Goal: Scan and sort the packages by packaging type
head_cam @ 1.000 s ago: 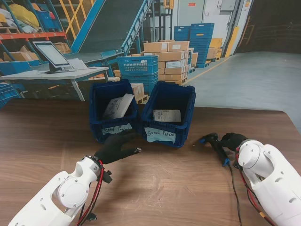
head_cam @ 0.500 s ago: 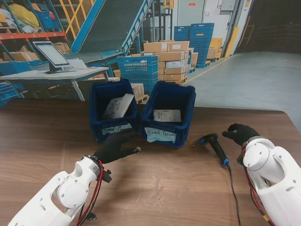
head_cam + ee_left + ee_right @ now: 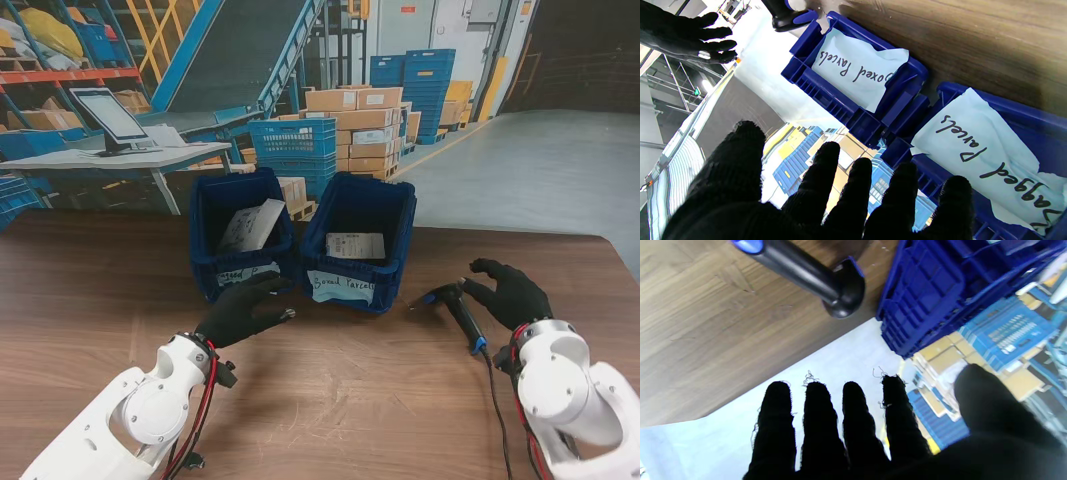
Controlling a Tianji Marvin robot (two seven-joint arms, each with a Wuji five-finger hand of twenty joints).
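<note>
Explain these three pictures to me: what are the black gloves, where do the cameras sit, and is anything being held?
The gloves are a two-armed robot's five-finger hands. One camera looks down from its stand; the other two ride on the wrists, so those pictures appear upside down. On the wooden table stand two blue bins: one labelled bagged parcels, one labelled boxed parcels, each with a package inside. A corded barcode scanner lies beside the right hand. The left hand and the right hand are open, holding nothing.

Wooden table (image 3: 100,300), two blue bins side by side at far edge, left bin (image 3: 240,235), right bin (image 3: 358,240), handheld scanner (image 3: 455,305) lying right of them, cable (image 3: 497,400) trailing nearer to me
</note>
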